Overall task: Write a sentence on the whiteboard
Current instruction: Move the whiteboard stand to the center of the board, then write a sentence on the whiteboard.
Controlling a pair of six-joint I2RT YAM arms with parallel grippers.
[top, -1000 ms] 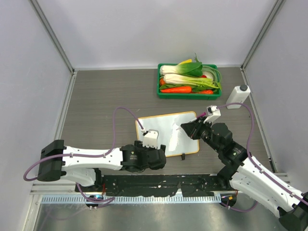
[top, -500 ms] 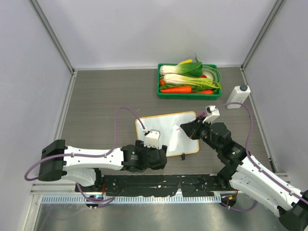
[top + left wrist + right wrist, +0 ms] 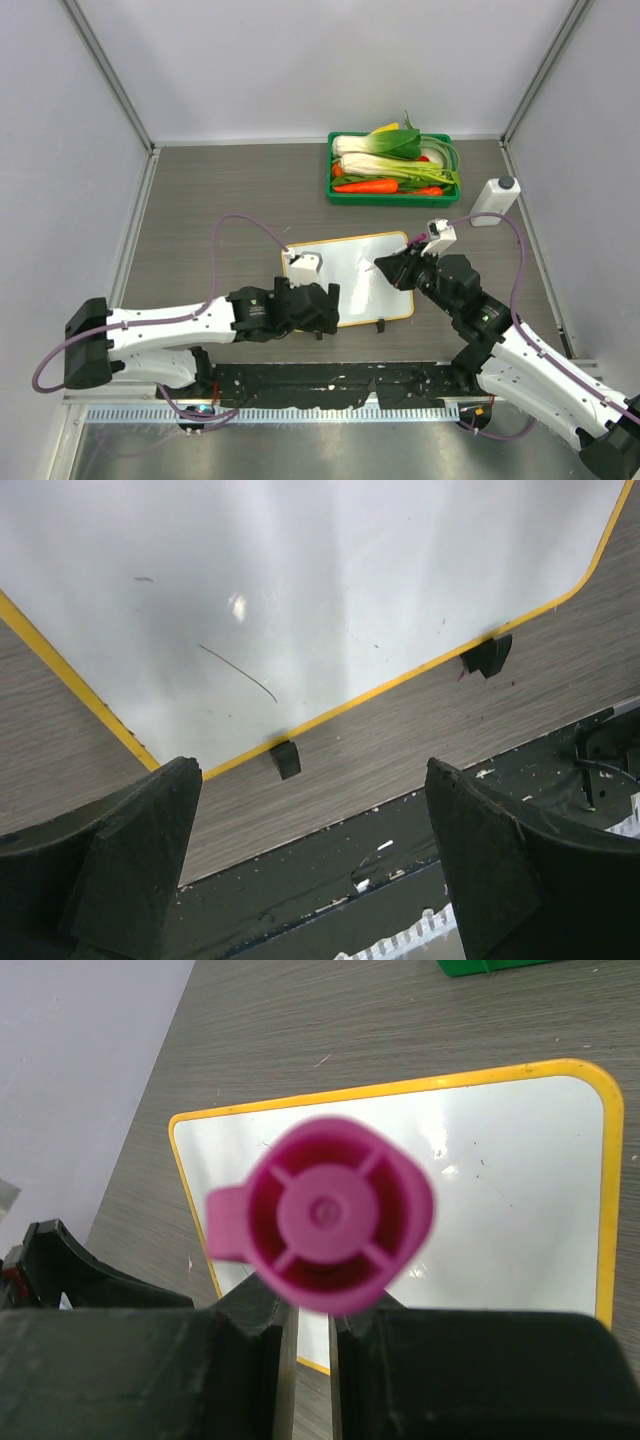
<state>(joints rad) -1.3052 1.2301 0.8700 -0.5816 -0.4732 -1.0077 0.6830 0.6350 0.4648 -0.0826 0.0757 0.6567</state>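
tabletop (image 3: 220,200): one whiteboard (image 3: 355,270), one tray (image 3: 392,197), one bottle (image 3: 494,202); right jaws pinch one marker (image 3: 325,1215).

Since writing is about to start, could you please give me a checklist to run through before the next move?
1. Grip of the right gripper on the pink marker: ok, jaws shut on it.
2. Marker tip uncapped: ok, its bare point shows past the jaws.
3. Room on the whiteboard: ok, blank, no sentence yet.
4. The left gripper steadying the whiteboard: not ok, jaws wide open over its near edge, holding nothing.
5. Right gripper over the whiteboard: ok.
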